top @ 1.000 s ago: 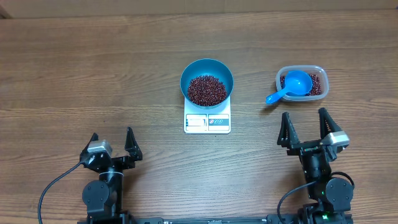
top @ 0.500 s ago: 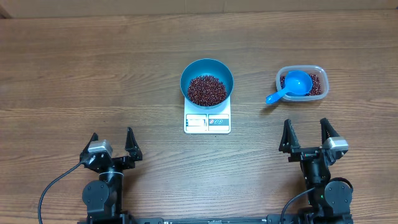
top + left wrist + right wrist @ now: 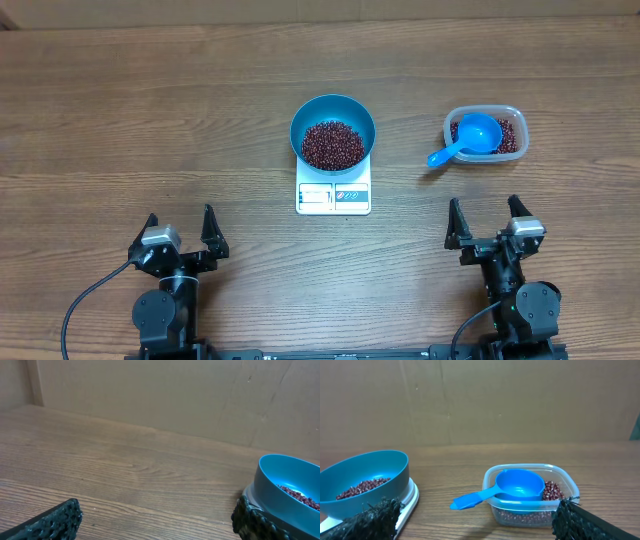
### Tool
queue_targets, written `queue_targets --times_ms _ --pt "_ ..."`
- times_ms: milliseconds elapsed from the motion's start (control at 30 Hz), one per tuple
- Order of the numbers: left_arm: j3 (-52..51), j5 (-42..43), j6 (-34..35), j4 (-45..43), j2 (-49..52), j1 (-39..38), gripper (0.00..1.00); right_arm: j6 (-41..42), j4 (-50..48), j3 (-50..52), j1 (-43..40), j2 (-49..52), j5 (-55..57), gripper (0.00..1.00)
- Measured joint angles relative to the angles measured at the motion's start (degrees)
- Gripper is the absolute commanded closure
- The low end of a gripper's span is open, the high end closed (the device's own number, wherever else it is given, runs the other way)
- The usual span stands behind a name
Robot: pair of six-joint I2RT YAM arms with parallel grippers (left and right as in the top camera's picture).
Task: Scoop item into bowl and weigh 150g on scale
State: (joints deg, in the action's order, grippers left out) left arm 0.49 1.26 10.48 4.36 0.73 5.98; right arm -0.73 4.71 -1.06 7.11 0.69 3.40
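Note:
The bright blue bowl (image 3: 333, 132) stands on the white scale (image 3: 333, 195) at mid-table and holds a heap of red-brown beans (image 3: 333, 145). The bowl (image 3: 362, 480) also shows at the left of the right wrist view, and its rim (image 3: 290, 485) at the right of the left wrist view. More beans (image 3: 552, 491) lie in a clear tub (image 3: 484, 136) with a blue scoop (image 3: 465, 140) resting in it, handle over the rim. My left gripper (image 3: 180, 228) and right gripper (image 3: 489, 218) stand open near the front edge, both holding nothing.
A brown cardboard wall (image 3: 480, 400) closes off the back of the wooden table (image 3: 150, 120). Cables run from both wrists back toward the front edge.
The right gripper has come down a little. The left arm, bowl, scale and tub have not moved.

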Motion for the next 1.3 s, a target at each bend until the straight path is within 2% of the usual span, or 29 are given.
queue_targets --times_ms 400,1300 --pt "0.0 0.0 0.0 0.0 0.0 0.0 0.00 -1.3 0.1 0.0 -7.3 0.0 -5.2 0.00" --pt "0.0 0.0 0.0 0.0 0.0 0.0 0.00 -1.5 0.1 0.0 -7.5 0.0 -6.0 0.00"
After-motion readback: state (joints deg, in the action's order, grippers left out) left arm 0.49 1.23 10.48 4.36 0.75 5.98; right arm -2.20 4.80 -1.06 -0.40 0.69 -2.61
